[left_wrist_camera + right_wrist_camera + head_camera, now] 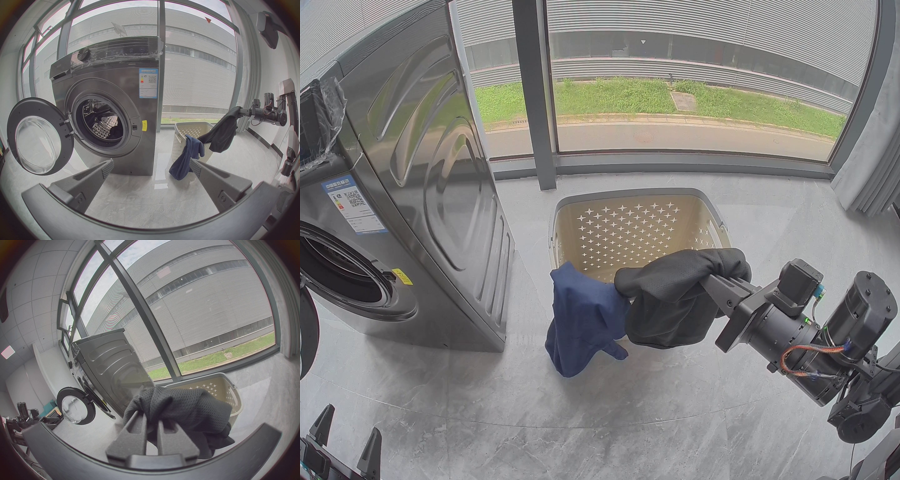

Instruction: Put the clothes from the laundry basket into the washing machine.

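Observation:
My right gripper is shut on a black mesh garment, holding it above the front rim of the beige laundry basket. The black garment bulges over the closed fingers. A navy blue garment hangs over the basket's front corner toward the floor. The grey washing machine stands to the left, its round door swung open and the drum exposed. My left gripper is open and low, facing the machine, with nothing between its fingers.
A tall window with a dark pillar rises behind the basket. A grey curtain hangs at the far right. The marble floor between machine and basket is bare.

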### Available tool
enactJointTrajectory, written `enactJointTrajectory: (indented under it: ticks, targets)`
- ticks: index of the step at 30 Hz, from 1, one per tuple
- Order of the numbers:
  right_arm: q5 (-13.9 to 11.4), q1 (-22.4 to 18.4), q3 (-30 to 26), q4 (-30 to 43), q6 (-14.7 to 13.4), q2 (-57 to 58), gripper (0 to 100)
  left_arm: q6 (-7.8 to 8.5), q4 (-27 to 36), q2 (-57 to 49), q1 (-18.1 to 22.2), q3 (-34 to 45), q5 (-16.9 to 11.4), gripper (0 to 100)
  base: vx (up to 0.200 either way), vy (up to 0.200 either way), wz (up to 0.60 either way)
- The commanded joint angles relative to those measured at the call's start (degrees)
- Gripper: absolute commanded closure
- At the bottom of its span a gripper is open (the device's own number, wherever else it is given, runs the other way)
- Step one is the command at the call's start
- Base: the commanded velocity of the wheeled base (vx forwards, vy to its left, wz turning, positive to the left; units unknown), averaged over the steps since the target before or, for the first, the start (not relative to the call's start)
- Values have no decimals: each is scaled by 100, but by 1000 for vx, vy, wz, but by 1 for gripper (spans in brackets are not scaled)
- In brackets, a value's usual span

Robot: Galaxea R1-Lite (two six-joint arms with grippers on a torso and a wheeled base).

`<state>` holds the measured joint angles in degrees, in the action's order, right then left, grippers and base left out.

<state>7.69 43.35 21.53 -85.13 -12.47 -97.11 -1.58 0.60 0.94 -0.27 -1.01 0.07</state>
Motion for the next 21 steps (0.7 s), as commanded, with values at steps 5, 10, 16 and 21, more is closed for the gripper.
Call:
enactJointTrajectory:
  ticks: [5,10,16,21]
  targets:
    - [-13,68,9,-136,8,-45,100,-9,2,-41,0,57,10,0,0,200,0]
    - [-22,68,9,-180,8,-36,100,-9,2,-41,0,57,10,0,0,200,0]
    - [-22,112,0,-188,17,-36,100,-9,2,-41,0,57,10,0,0,200,0]
    - [-22,112,-8,-188,8,-45,100,-9,2,-41,0,57,10,0,0,0,0]
